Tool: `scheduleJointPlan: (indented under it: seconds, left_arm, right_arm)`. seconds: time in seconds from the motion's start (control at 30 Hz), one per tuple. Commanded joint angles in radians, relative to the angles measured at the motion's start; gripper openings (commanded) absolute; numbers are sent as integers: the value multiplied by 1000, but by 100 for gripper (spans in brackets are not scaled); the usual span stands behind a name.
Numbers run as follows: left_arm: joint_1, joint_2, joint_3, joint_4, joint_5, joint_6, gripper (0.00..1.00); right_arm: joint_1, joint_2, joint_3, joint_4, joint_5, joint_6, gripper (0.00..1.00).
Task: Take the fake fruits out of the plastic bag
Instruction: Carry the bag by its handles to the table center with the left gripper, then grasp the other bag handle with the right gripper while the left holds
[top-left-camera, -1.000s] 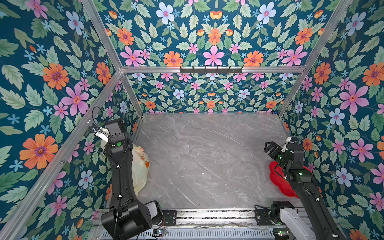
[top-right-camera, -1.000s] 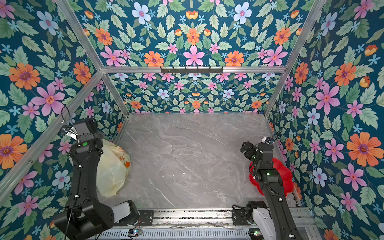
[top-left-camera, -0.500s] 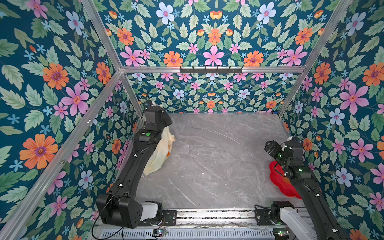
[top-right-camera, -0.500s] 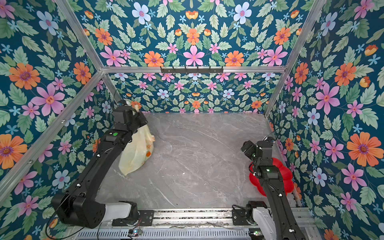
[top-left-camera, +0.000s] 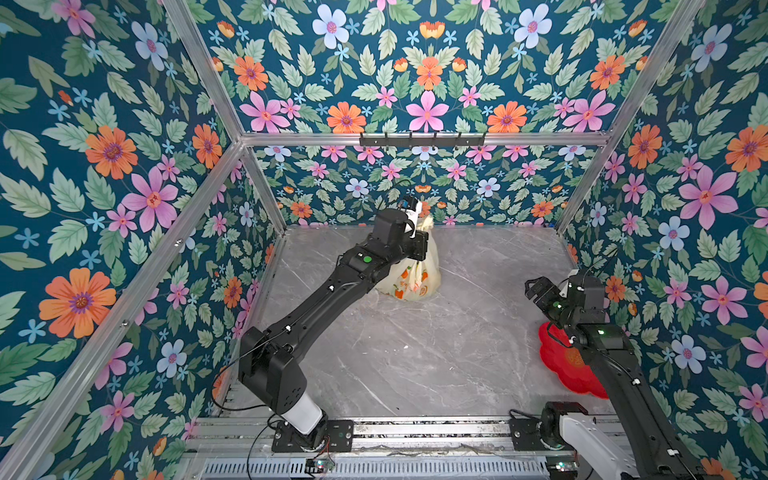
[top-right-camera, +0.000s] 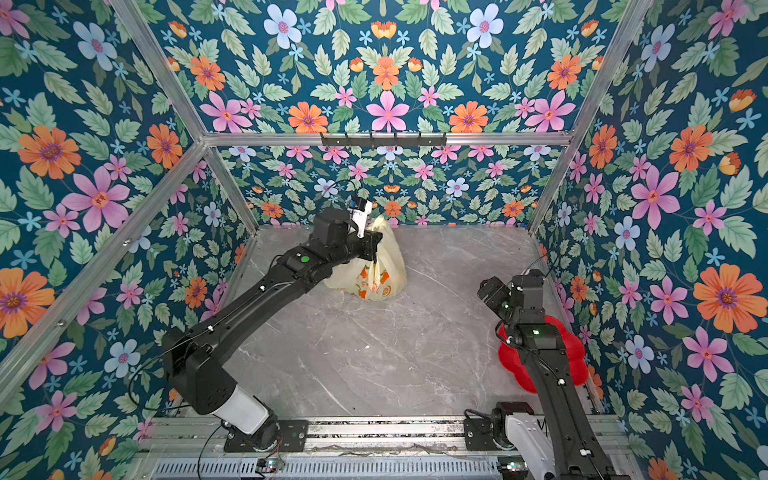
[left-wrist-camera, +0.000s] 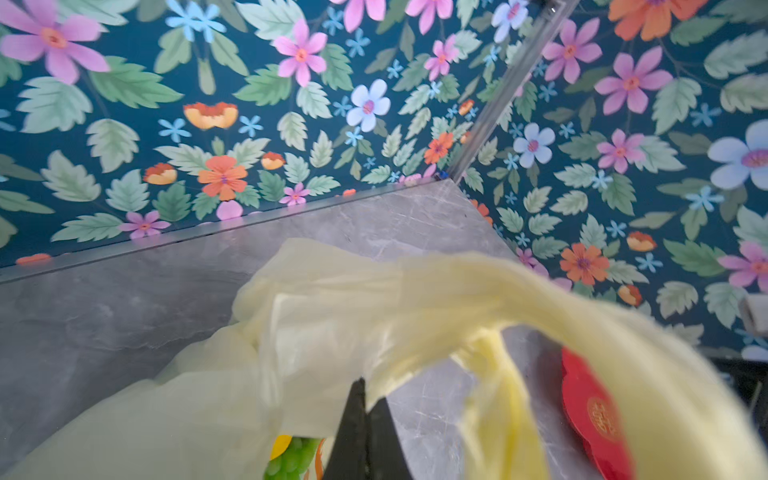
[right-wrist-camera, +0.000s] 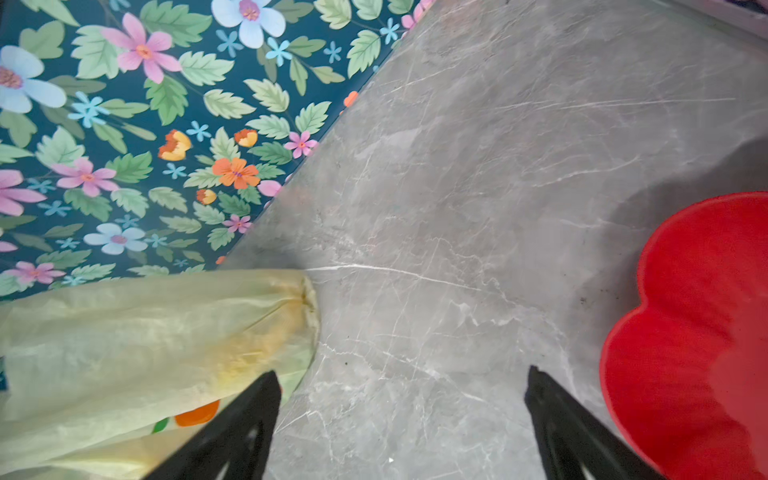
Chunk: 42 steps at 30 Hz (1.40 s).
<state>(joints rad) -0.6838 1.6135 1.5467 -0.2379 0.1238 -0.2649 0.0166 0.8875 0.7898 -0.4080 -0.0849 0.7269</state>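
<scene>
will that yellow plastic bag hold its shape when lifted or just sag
Probably sags: the thin cream-yellow plastic bag draws up into a gathered cone under the shut left tool. Likely bottom-heavy: green plastic grapes show low inside and its base bulges. Thin film may slip from the grip.

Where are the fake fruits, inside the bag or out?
Inside: green grapes show within the plastic bag; none visible on the table.

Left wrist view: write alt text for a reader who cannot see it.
The left gripper, shut, pinches a cream-yellow plastic bag by its bunched top above a grey marble table. Green fake fruits show inside the bag; a red plate lies beyond.
</scene>
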Motion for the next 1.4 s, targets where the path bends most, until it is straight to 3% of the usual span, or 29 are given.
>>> scheduleJointPlan:
  seconds: [0.0,0.07,0.17,0.33,0.47,0.57,0.73,0.93,1.07,1.23,1.37]
  left_arm:
    - [-18,9,-11,33,-10,25,0]
    - [-19,7,-32,47,-8,4,1]
    - [-21,-2,-59,70,12,-15,11]
    - [-23,-47,-86,70,7,-5,45]
    - [-22,-125,-138,81,-4,23,63]
    - [-23,-187,-180,89,-24,37,72]
    - [-23,-268,-252,122,-16,62,77]
    - [-21,-323,-321,165,-57,28,81]
    - [-21,-354,-356,191,-58,20,82]
    - [-20,-377,-379,193,-98,21,83]
    - [-20,-379,-386,187,-145,21,83]
  right_arm:
    - [62,12,33,-16,27,-34,94]
    - [97,25,48,-16,37,-44,94]
    - [103,38,49,9,-7,-35,94]
    - [150,50,75,19,-6,-55,94]
    - [272,79,133,2,94,-126,94]
    - [394,114,177,22,170,-198,94]
    - [580,218,259,98,229,-349,94]
    - [713,352,368,184,260,-502,94]
    - [759,435,431,219,276,-544,95]
    - [767,521,490,223,424,-514,95]
    - [767,561,505,275,447,-514,95]
